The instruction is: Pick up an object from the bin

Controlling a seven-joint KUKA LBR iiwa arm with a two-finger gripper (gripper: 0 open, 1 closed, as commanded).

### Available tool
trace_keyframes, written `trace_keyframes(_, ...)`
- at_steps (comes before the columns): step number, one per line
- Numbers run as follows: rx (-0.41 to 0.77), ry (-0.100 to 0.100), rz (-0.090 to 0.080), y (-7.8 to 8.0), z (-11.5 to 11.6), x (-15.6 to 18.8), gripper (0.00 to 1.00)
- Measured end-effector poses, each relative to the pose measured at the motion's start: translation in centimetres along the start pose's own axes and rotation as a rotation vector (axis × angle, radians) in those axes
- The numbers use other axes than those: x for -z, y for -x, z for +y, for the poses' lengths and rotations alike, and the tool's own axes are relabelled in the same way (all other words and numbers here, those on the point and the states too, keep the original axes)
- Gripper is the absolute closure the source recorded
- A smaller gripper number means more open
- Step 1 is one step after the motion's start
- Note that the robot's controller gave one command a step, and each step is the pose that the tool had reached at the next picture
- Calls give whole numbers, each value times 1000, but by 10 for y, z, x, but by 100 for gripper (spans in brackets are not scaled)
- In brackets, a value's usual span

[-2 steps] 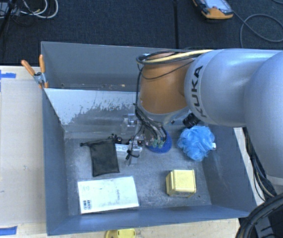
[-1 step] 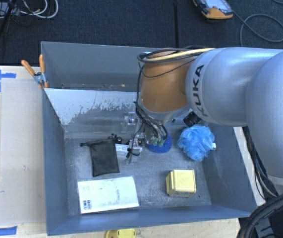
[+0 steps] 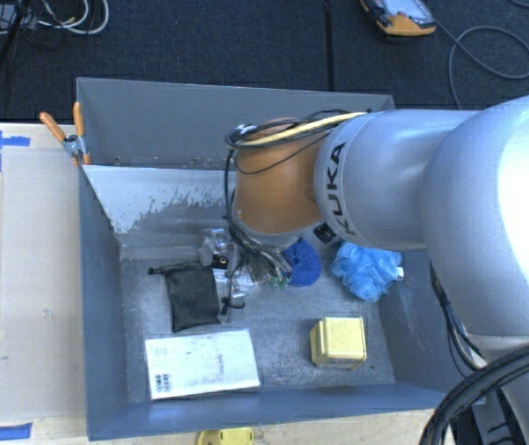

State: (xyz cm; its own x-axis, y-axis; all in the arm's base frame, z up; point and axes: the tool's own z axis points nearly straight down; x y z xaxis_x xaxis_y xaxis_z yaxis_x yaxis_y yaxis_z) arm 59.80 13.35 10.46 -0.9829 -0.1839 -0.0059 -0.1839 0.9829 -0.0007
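My gripper (image 3: 230,290) hangs low in the middle of the bin, its metal fingers pointing down at the right edge of a dark grey-black flat cloth-like piece (image 3: 191,295). A dark blue knobbly ball (image 3: 303,263) lies just right of the gripper, partly behind it. Whether the fingers are apart or closed is hidden by the gripper's own body.
A light blue crumpled thing (image 3: 367,269) lies at the right side. A yellow square block (image 3: 339,342) sits at the front right. A white flat card with print (image 3: 202,362) lies at the front left. The arm with its orange cover spans the bin's upper right.
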Motion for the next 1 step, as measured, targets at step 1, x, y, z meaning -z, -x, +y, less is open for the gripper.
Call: trace_keyframes(1, 180, 0, -5, 4, 15, -31, 0)
